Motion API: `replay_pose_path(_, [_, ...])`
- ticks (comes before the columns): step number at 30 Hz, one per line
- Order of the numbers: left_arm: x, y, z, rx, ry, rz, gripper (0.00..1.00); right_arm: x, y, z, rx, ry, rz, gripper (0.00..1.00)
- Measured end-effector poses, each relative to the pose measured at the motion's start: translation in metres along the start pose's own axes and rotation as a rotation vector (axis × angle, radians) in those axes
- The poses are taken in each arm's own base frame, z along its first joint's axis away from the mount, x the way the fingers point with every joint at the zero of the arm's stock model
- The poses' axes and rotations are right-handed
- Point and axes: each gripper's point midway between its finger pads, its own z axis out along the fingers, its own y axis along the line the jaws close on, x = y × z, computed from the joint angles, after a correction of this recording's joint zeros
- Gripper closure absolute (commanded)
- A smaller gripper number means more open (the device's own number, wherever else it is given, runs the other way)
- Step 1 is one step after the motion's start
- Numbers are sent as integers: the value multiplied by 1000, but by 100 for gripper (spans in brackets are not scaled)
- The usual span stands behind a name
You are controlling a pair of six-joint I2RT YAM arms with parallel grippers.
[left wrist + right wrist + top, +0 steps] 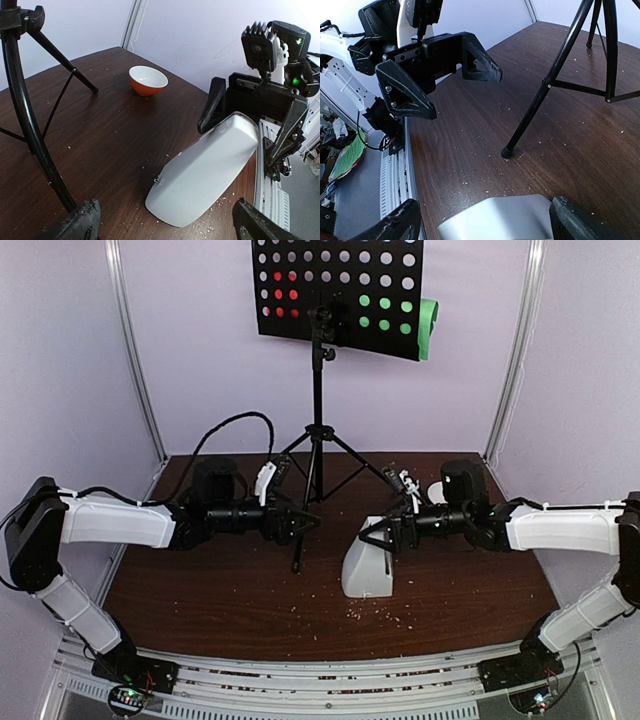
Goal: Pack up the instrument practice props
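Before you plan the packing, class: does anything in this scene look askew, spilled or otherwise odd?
Yes. The white metronome leans over in the left wrist view, its top between the right gripper's open jaws. The green sheet pokes past the music stand's edge. Pale crumbs litter the table.

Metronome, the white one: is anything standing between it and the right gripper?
Nothing visible does. The right gripper has its open jaws straddling the narrow top of the white metronome; the tripod leg and the orange bowl stand clear of it.
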Motion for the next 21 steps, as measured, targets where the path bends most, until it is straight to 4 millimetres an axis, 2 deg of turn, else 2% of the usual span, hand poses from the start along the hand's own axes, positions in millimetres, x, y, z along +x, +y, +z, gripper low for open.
replay_pose_path(8, [-1,7,-1,-37,-7,-31,5,25,-10,8,96,45,-23,27])
replay_pose_path(12, [-3,12,-1,-59,-13,-46,5,17,-19,6,194,-16,-72,37])
replay_pose_path(16, [-7,20,2,-99,-21,-64,4,8,-40,-16,374,-104,-67,38])
replay_pose_path(21, [-16,38,15,-143,-32,-102,4,9,-77,-56,667,-181,-10,38])
